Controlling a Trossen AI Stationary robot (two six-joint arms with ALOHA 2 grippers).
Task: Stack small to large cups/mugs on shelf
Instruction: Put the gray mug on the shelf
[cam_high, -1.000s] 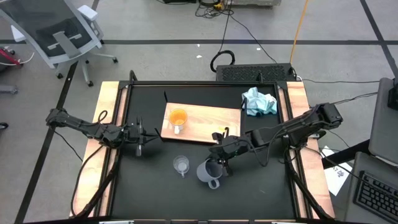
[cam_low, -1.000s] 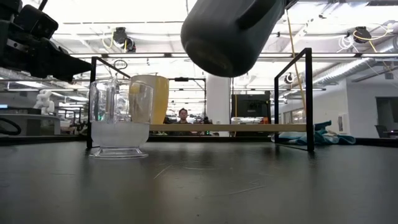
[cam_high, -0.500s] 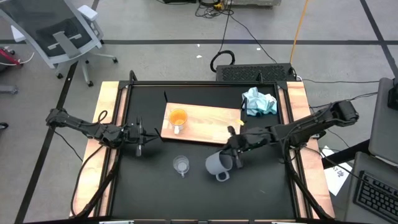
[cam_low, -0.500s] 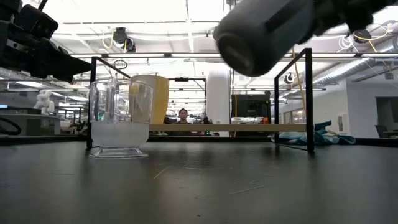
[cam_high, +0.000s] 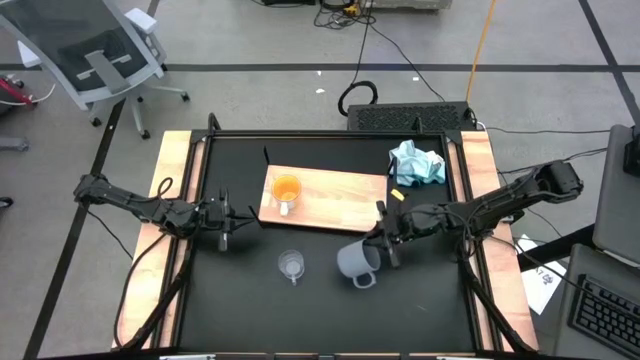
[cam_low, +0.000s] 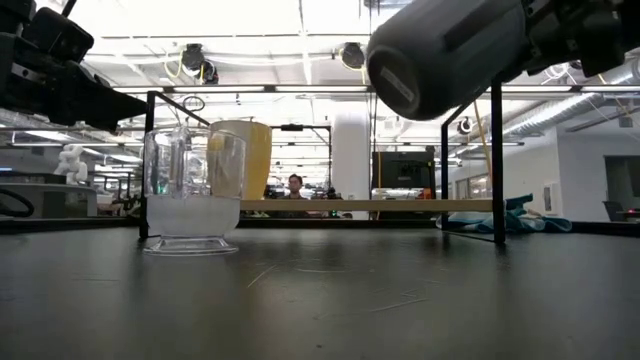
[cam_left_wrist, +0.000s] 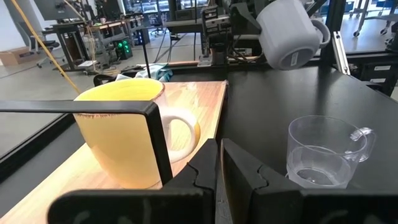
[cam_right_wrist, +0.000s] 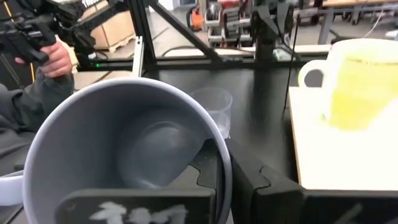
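The blue-grey mug (cam_high: 353, 261) hangs in the air near the table's middle, held by my right gripper (cam_high: 379, 250). It also shows in the low view (cam_low: 450, 45) and the left wrist view (cam_left_wrist: 285, 32). The clear glass cup (cam_high: 291, 265) stands on its base on the black table, to the mug's left. The orange mug (cam_high: 286, 190) stands on the left part of the light-wood shelf board (cam_high: 335, 200). My left gripper (cam_high: 228, 220) is shut and empty, left of the board, with its fingers (cam_left_wrist: 239, 171) pointing toward the orange mug (cam_left_wrist: 121, 127). My right gripper holds the blue-grey mug by its rim (cam_right_wrist: 221, 158), with one finger (cam_right_wrist: 202, 168) inside the mug and the other (cam_right_wrist: 264, 183) outside. The fingers come about level from the table's right. The mug is lifted clear and tipped on its side, base (cam_low: 392, 78) toward the table's left, handle (cam_high: 363, 280) toward the near edge.
A crumpled light-blue cloth (cam_high: 416, 165) lies at the far right, beyond the board. A black frame (cam_high: 300, 135) edges the table. A person's hand (cam_right_wrist: 55, 57) shows in the room beyond the table in the right wrist view.
My right gripper has gone toward the table's right edge with the blue-grey mug and has turned. The mug has tipped from hanging mouth-up to lying on its side, base toward the left, and stays clear of the table.
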